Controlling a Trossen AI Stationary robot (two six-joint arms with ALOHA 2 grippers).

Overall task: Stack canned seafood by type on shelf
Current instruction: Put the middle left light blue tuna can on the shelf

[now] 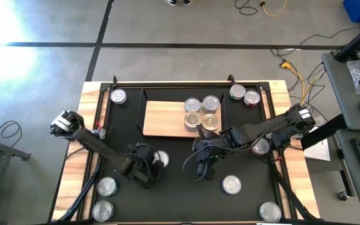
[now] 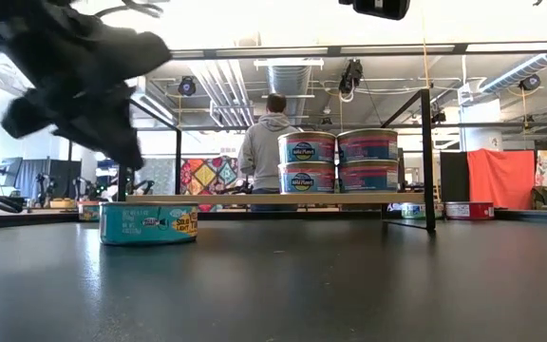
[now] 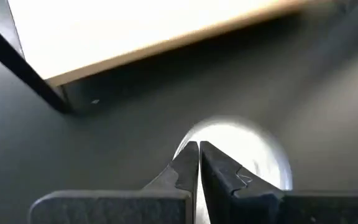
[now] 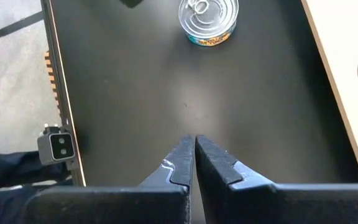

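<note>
Four cans [image 1: 202, 113] stacked on the shelf [image 1: 162, 119].

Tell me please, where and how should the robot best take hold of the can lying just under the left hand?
Probably across its round side wall, coming straight down. The can lies flat on the black mat, lid up, clear of the shelf. The left hand above it is shut and must open first.
</note>
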